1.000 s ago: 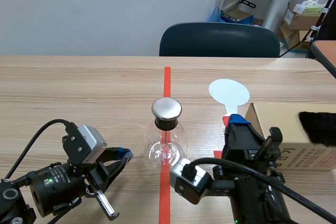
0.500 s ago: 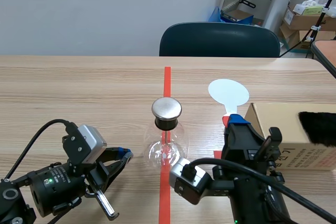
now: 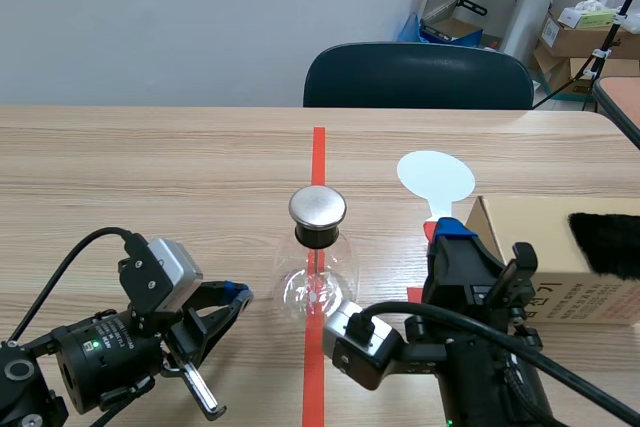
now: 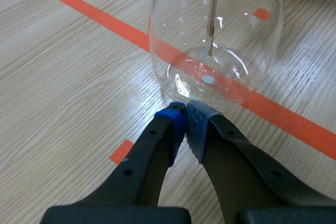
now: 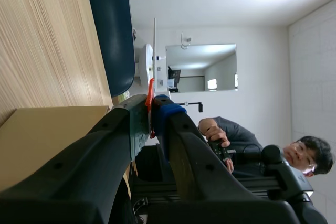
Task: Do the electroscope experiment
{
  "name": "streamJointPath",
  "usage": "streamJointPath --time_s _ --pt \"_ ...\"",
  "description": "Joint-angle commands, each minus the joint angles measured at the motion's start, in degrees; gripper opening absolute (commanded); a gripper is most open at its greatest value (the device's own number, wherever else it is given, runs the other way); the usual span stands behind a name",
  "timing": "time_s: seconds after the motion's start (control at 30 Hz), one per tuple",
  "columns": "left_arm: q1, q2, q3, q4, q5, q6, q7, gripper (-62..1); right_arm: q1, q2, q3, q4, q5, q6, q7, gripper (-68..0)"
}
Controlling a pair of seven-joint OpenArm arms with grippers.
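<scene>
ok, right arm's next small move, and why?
Probably swing the right gripper and its white paddle over to the black fur on the box: the paddle is already gripped, and the strip inside the flask hangs straight, seemingly uncharged.

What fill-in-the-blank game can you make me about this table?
The left tool is ____ and empty, just short of the glass flask.
The white paddle is held by the tool of the ____ arm.
The black fur lies on ____ of the cardboard box.
Missing words: shut; right; top.
</scene>
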Motion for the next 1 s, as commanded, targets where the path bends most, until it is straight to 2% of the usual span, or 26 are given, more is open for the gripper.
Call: streamJointPath --time_s 0.0,0.17,0.2,0.27,0.47,0.53,0.67,0.73,0.8,0.87,0.97 --pt "0.5 -0.7 0.1 1.1 -0.6 -0.1 -1.6 -56.1 0.0 1.1 0.3 0.9 0.0 -3.3 -1.6 -66.5" --pt "1.9 -2.4 0.1 1.2 -0.6 -1.0 -5.3 -39.9 -4.6 4.2 2.4 2.8 0.0 -3.3 -1.2 -66.5" --pt "2.2 -2.7 0.1 1.2 -0.6 -1.7 -5.8 -38.4 -5.8 5.0 3.0 3.5 0.0 -3.3 -1.2 -66.4" --pt "3.0 -3.4 0.1 1.2 -1.3 -3.0 -6.6 -38.3 -7.3 7.0 4.5 4.7 0.0 -3.3 -2.3 -66.4" --pt "7.0 -7.2 0.1 4.2 -2.3 -4.1 -10.8 -37.9 -9.0 13.8 9.6 7.4 0.7 -3.3 -6.0 -65.6" --pt "9.0 -8.9 0.1 6.8 -3.0 -4.2 -11.5 -36.4 -9.0 15.8 11.6 7.5 4.3 -3.3 -6.0 -65.6" --pt "13.6 -13.4 0.1 13.4 -6.7 -4.1 -11.6 -35.1 -9.0 18.4 16.8 7.5 10.8 -3.3 -4.1 -65.5" --pt "16.0 -16.1 0.1 16.8 -8.8 -4.1 -11.6 -35.1 -9.0 19.0 19.6 7.4 14.5 -3.3 -1.4 -65.5" --pt "18.4 -18.6 0.1 20.0 -11.0 -4.1 -11.9 -35.1 -9.4 18.5 23.0 7.4 18.9 -3.3 4.2 -65.5" --pt "20.8 -20.9 0.1 23.1 -12.8 -4.1 -11.9 -35.1 -9.7 16.8 27.4 7.4 23.0 -3.3 11.8 -65.6" --pt "24.0 -23.8 0.1 26.9 -14.5 -4.1 -11.9 -31.9 -9.7 12.1 35.3 6.7 27.3 -3.3 25.0 -65.6"
